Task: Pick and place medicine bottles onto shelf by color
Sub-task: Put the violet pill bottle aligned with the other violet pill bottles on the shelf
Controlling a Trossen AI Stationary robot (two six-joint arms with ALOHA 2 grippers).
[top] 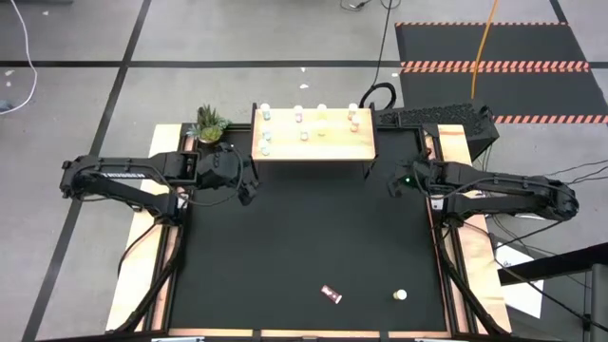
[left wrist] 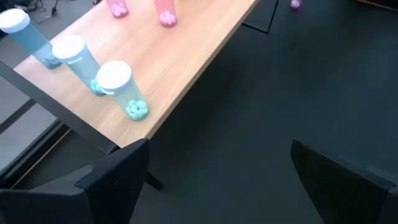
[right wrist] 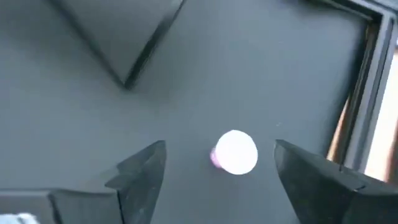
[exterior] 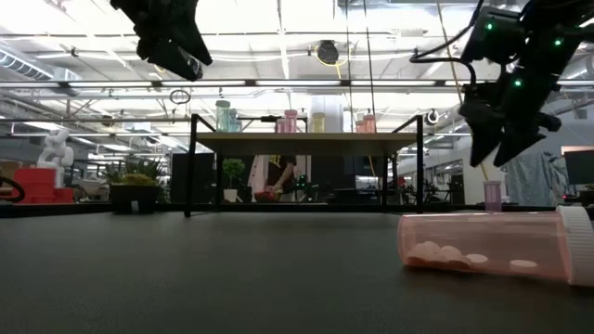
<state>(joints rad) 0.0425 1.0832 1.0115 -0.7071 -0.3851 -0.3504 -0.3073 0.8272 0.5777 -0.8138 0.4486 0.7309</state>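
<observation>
The wooden shelf (top: pixel 313 134) stands at the far middle of the black mat, with several bottles upright on it: blue ones (left wrist: pixel 119 89) at its left end, pink ones (left wrist: pixel 166 15) farther along. My left gripper (left wrist: pixel 217 149) hovers open off the shelf's near left corner. My right gripper (right wrist: pixel 219 146) is open and slants down over an upright pink bottle with a white cap (right wrist: pixel 236 151) that stands on the mat near the shelf's right leg. Its fingers stand on either side of the bottle, apart from it. Another pink bottle (exterior: pixel 492 246) lies on its side near the front edge.
A potted plant (top: pixel 211 123) sits left of the shelf. A dark keyboard-like object (top: pixel 432 116) lies at the far right. A small white object (top: pixel 331 294) rests near the front edge beside the lying bottle (top: pixel 400 294). The shelf's thin dark legs (exterior: pixel 190 167) stand on the mat.
</observation>
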